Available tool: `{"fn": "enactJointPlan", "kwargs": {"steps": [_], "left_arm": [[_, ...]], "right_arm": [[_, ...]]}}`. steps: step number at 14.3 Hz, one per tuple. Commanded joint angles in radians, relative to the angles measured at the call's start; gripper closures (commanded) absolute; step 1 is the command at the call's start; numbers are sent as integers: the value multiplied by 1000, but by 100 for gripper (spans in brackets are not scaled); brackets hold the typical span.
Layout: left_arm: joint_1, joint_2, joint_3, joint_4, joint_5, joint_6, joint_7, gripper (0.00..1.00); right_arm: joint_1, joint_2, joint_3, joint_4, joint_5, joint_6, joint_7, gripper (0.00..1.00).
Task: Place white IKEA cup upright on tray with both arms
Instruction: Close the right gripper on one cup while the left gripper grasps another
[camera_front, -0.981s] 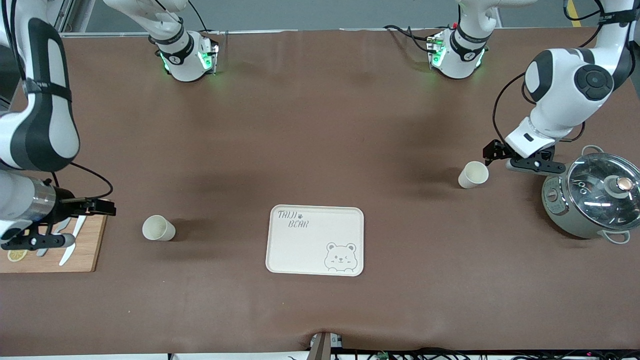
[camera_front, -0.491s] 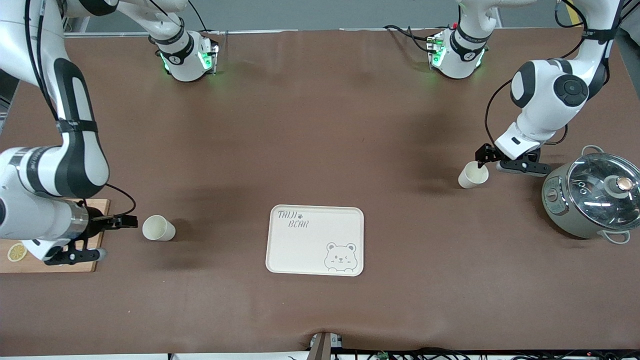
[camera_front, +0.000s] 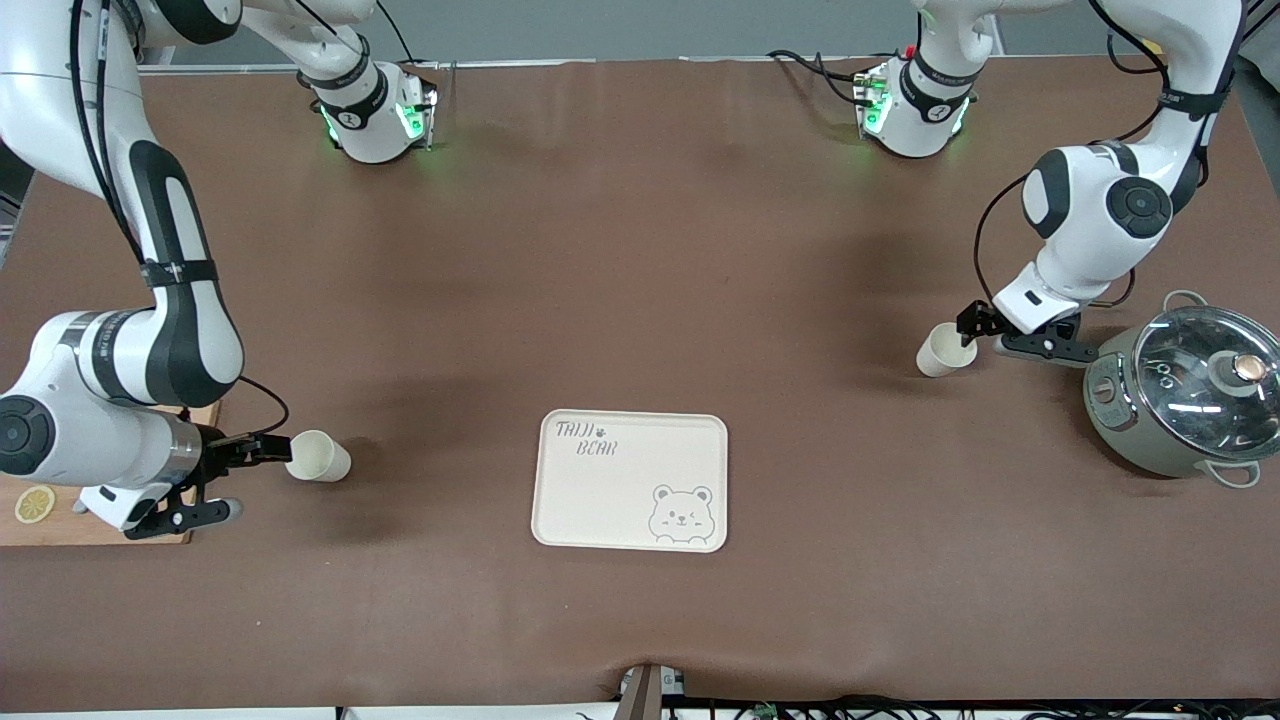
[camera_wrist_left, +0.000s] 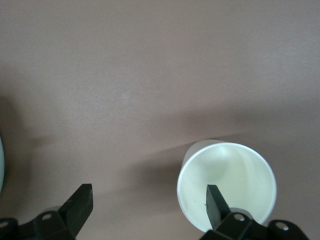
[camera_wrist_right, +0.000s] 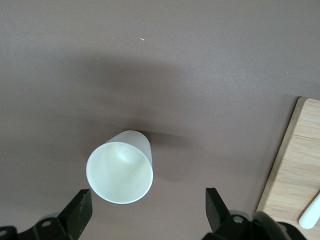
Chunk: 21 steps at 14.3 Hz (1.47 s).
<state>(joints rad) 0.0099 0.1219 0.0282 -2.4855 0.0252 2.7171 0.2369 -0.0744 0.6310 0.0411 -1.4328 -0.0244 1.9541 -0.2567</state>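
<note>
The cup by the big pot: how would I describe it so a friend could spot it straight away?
Find the grey-green pot with the glass lid at the left arm's end of the table. Just beside it, toward the table's middle, lies a small white cup, the left gripper at its rim. The other white cup lies near the wooden board.

two white cups, one toward the right arm's end (camera_front: 318, 456) and one toward the left arm's end (camera_front: 945, 349). one cream bear tray (camera_front: 600, 500). one wooden cutting board (camera_front: 60, 525) with one lemon slice (camera_front: 33, 503). one lidded pot (camera_front: 1185, 392). two arms, two grippers: right gripper (camera_front: 262, 448), left gripper (camera_front: 972, 322).
</note>
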Motion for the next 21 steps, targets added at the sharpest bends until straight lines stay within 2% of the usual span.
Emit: {"fn": "enactJointPlan", "kwargs": {"steps": [1,3,7,14,15,16,17,21], "left_arm": [[2,45,1,11,5,50,12,0],[1,62,1,13,5,67,12,0],[-1,71,-1,11,4,78,10,0],[-8,73,-8,2,-19,78,-4,0],[-8,80,-8,2,-21,78,-5,24],[-10,85,-10,0,-51,78,-13,75],[-14,88,-17,0,-71,81,-10,100],[-18,90,-44,-23,-91,138,-36,100]], "right_arm": [[-44,-30,11,-66,12,51,-102,0],[-53,-46,8,-107,63,89,-145,0],[-54,-62,8,-181,63,176,-147,0],[-50,-54,8,-210,63,236,-147,0],[-50,-53,8,-222,63,264,-147,0],[-47,-53,8,-230,63,281,-147,0],[-47,-48,8,-230,63,290,-147,0],[-42,-40,8,-233,63,304,-148,0]]}}
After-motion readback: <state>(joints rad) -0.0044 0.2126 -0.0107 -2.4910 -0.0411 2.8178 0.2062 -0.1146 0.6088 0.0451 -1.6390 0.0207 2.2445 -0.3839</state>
